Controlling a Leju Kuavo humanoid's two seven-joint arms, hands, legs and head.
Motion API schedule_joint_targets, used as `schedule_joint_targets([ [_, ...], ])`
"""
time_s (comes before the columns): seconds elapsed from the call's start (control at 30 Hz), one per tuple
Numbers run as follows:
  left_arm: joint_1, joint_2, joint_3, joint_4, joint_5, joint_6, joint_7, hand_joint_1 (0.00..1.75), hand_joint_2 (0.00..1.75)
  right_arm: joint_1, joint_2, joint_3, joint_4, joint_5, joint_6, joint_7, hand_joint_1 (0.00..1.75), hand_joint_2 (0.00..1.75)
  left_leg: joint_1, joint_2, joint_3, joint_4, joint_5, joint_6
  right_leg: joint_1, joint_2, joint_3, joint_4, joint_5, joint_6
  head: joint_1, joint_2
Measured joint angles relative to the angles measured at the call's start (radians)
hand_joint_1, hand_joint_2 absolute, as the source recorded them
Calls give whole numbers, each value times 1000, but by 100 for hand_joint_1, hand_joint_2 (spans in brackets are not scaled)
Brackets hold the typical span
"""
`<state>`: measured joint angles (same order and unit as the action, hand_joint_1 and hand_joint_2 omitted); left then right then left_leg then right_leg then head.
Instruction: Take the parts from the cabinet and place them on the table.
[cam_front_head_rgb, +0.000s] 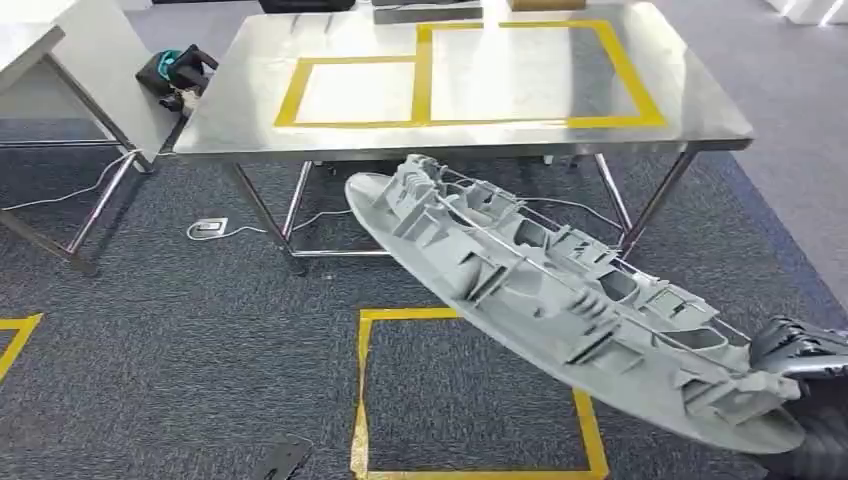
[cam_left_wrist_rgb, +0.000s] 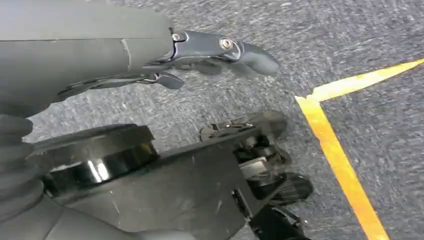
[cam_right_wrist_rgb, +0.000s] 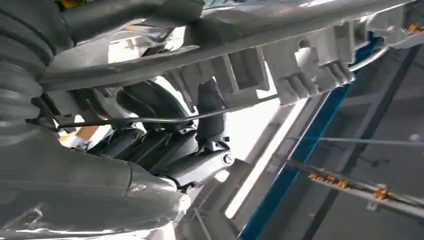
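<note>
A long grey ribbed plastic part (cam_front_head_rgb: 560, 300) hangs in the air, slanting from under the steel table (cam_front_head_rgb: 470, 135) down toward the lower right. My right hand (cam_front_head_rgb: 800, 350) grips its lower right end. In the right wrist view, dark fingers (cam_right_wrist_rgb: 210, 115) curl around the ribbed part (cam_right_wrist_rgb: 280, 65) beside a thin metal rod. The steel table carries yellow taped rectangles (cam_front_head_rgb: 470, 70) on its top. My left hand (cam_left_wrist_rgb: 215, 55) hangs over the grey carpet with its fingers extended and nothing in it.
A yellow taped square (cam_front_head_rgb: 470, 400) marks the carpet below the part. A second table (cam_front_head_rgb: 70, 60) stands at the left, with a teal and black object (cam_front_head_rgb: 175, 75) between the two tables. Cables and a power strip (cam_front_head_rgb: 208, 228) lie on the floor.
</note>
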<state>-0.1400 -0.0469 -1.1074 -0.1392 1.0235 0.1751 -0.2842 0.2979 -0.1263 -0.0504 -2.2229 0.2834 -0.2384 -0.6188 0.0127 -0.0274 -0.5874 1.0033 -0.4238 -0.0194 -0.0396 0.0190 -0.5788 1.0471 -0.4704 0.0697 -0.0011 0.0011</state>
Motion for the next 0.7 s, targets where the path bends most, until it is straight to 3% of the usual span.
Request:
schedule_joint_targets([
  [0.07,0,1,-1,0,0,0,3,0,175,-1,0,0,0,1,-9,-3,175,175,6,3,-1,3,-8,-8,-1,-2,2,0,-1,-14,0,0],
  [0.23,0,1,-1,0,0,0,3,0,175,-1,0,0,-1,1,-10,-3,175,175,5,5,-1,8,-11,-9,-1,-3,2,0,-1,-16,0,0],
  [0.33,-2,1,-1,0,0,2,3,0,175,-2,0,0,-5,3,-20,-5,175,175,4,13,-17,42,-34,-10,0,-5,4,0,-2,-21,-6,0],
  [0.37,-2,-2,-2,0,0,4,5,0,175,-6,-1,0,-11,9,-61,-12,175,175,3,15,-145,296,-141,-8,7,-14,4,0,-6,-32,-6,0],
  [0.4,0,-3,-2,0,0,5,6,0,175,-10,-1,0,-13,12,-87,-14,175,175,-2,15,-136,254,-73,9,14,-14,9,0,-9,-36,-6,0],
  [0.47,-1,-2,-2,0,0,6,7,0,175,-12,-1,0,-16,13,-95,-15,175,175,-12,16,-60,90,14,30,16,-13,16,-1,-13,-35,-6,0],
  [0.5,-3,-2,-2,0,0,7,8,0,175,-13,-1,0,-16,13,-98,-17,175,175,-21,22,-40,46,14,40,18,-13,15,0,-16,-31,-5,0],
  [0.53,-6,-2,-3,0,0,7,9,0,175,-13,-1,0,-16,14,-99,-18,175,175,-19,21,-30,16,1,34,21,-11,9,4,-19,-26,-6,0],
  [0.57,-6,-3,-3,0,0,7,11,0,175,-13,-1,1,-16,16,-103,-19,175,175,-21,20,-35,21,0,27,20,-14,6,0,-17,-22,-3,0],
  [0.63,-3,-3,-3,0,0,7,15,0,175,-13,-1,2,-16,21,-107,-19,175,175,-23,18,-34,15,0,31,17,-15,12,-11,-15,-10,-6,0],
  [0.7,-4,-4,-5,0,0,7,15,0,175,-14,-1,5,-17,21,-108,-19,175,175,-13,17,-20,2,3,41,18,-16,4,9,-34,-1,-3,0],
])
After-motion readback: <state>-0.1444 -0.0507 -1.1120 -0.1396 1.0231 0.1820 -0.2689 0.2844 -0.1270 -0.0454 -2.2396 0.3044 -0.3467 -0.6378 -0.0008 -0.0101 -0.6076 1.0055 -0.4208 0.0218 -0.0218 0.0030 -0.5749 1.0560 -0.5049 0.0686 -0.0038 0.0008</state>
